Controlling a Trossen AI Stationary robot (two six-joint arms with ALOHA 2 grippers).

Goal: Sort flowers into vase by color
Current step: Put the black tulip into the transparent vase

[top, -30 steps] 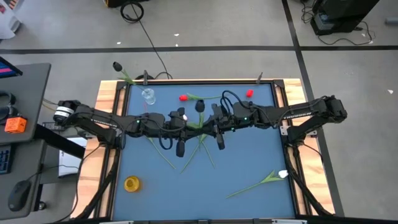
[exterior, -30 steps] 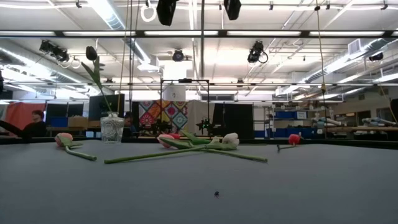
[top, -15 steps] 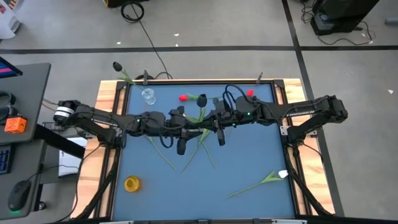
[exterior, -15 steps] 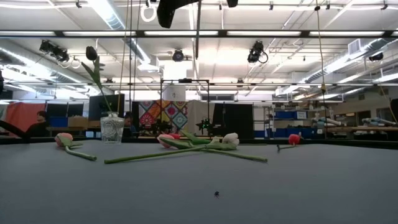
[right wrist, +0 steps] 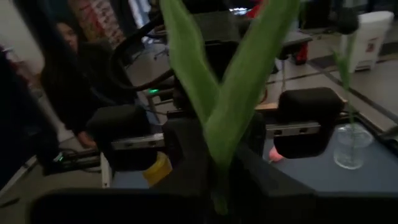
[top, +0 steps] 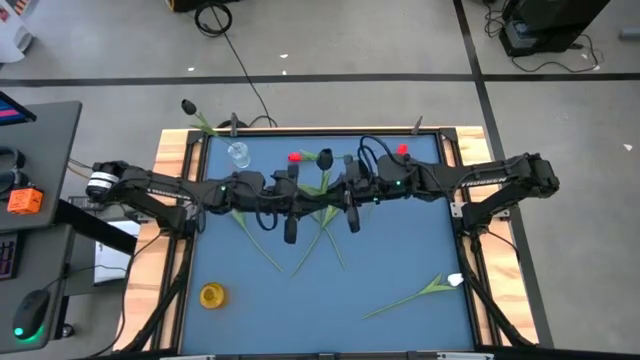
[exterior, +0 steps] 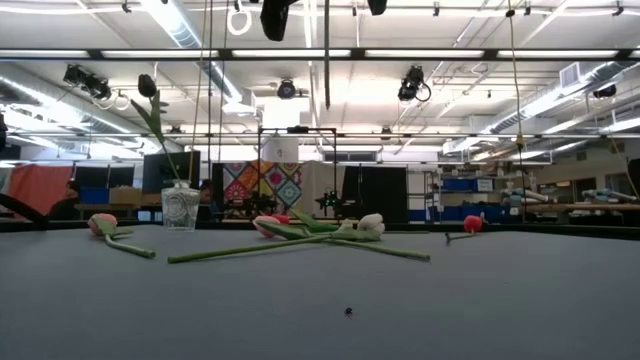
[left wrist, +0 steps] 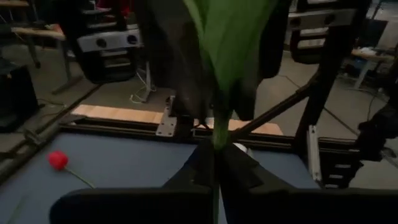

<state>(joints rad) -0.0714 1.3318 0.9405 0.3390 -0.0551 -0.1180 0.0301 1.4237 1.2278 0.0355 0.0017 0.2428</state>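
Both grippers meet high above the table's middle, shut on one tulip point(top: 326, 160) whose head looks dark from above. My left gripper point(top: 300, 195) comes from the left and my right gripper point(top: 338, 193) from the right. The tulip's thin stem point(exterior: 326, 55) hangs straight down between them in the low view. A clear glass vase point(top: 238, 153) at the far left holds a dark tulip point(exterior: 147, 86) by its stem. A yellow vase point(top: 212, 295) stands near left. Other tulips lie flat: two red point(top: 294, 157) point(top: 401, 150), one white point(top: 455, 280), and stems point(top: 322, 240) under the arms. My left gripper point(left wrist: 214, 158) pinches the tulip's stem point(left wrist: 215, 134) between its two fingers, just below a broad green leaf, coming level from the table's left and across the stem. The tulip is lifted clear and upright. My right gripper point(right wrist: 214, 168) pinches the same tulip where its two long leaves point(right wrist: 217, 134) fork, coming level from the table's right and across the stem. The leaves stand up out of the fingers; the contact point itself is hidden by them.
Pink and white tulip heads point(exterior: 265, 226) point(exterior: 371, 222) and crossed stems lie mid-table below the grippers. Another pink one point(exterior: 100, 222) lies toward the left. Wooden rails point(top: 178, 150) border the blue table. Bare blue surface point(top: 300, 310) stretches along the near side.
Both grippers have drifted a little toward the far edge with the tulip between them. Its stem, out of the low view a second ago, came in tilted and now hangs straight down and reaches lower.
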